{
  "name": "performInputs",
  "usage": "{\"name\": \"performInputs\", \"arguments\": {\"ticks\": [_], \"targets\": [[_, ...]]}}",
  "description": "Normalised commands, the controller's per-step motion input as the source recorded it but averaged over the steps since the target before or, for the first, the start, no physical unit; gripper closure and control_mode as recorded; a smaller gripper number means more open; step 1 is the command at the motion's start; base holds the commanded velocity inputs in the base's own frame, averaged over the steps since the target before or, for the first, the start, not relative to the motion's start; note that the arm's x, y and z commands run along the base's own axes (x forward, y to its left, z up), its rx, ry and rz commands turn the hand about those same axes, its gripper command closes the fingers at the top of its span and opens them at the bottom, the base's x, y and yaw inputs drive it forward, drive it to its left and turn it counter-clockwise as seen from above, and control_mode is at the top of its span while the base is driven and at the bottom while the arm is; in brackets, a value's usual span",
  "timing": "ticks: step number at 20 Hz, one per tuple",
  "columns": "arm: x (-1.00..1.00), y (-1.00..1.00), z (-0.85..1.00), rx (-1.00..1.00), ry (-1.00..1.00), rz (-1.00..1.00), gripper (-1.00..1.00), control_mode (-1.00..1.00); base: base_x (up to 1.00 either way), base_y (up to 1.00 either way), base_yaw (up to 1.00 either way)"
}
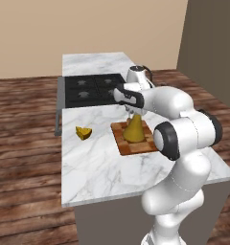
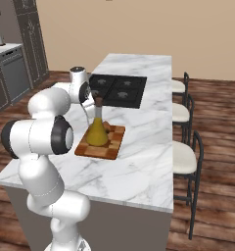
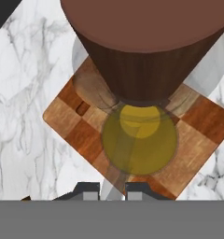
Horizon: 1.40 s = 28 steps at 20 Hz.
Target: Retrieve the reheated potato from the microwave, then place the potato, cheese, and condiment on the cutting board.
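Fingers point(image 3: 88, 190) of the gripper point(image 3: 113, 190) stand nearly together at the bottom of the hand view, clear of the thin brown neck of the condiment point(image 3: 139, 140), whose dark cap looms large at the top of that frame. In the left base view the hand sits directly above the bottle point(image 1: 133, 130), right of centre; in the right base view the neck rises near the hand just left of centre.

Below the fingers, the mustard-yellow cone stands upright on the cutting board point(image 3: 198, 126), its wide base inside the checkered wood. A rounded brownish shape lies on the board beside the bottle in the hand view; it may be the potato, but I cannot tell for sure.

Judging by its shape, the bottle is rigid and smooth, bottom-heavy, and stable once set down; the narrow neck is the only part slim enough for these jaws, though a glossy neck could slip if lifted fast.

Farther left on the marble counter point(image 1: 93, 162), the cheese point(image 1: 83, 132) lies well apart from the board. It looks small, firm and light; its slanted faces suggest gripping across the flat sides.

Beyond the board is the black cooktop point(image 1: 88, 88).
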Motion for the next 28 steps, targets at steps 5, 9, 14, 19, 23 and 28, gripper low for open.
{"name": "performInputs", "arguments": {"ticks": [5,9,14,19,23,28], "targets": [[0.0,0.0,-0.01,0.0,0.0,0.04,1.0,-1.0,0.0,0.0,0.0],[0.0,0.0,-0.06,0.0,0.0,0.05,1.0,-1.0,0.0,0.0,0.0],[0.02,0.0,-0.09,0.0,0.0,0.04,1.0,-1.0,0.0,0.0,0.0],[0.09,0.01,-0.14,-0.01,0.0,0.03,1.0,-1.0,0.0,0.0,0.0],[0.03,0.01,-0.14,-0.02,0.0,0.02,1.0,-1.0,0.0,0.0,0.0],[-0.07,0.01,-0.21,-0.06,0.01,0.02,-1.0,-1.0,0.0,0.0,0.0]]}}
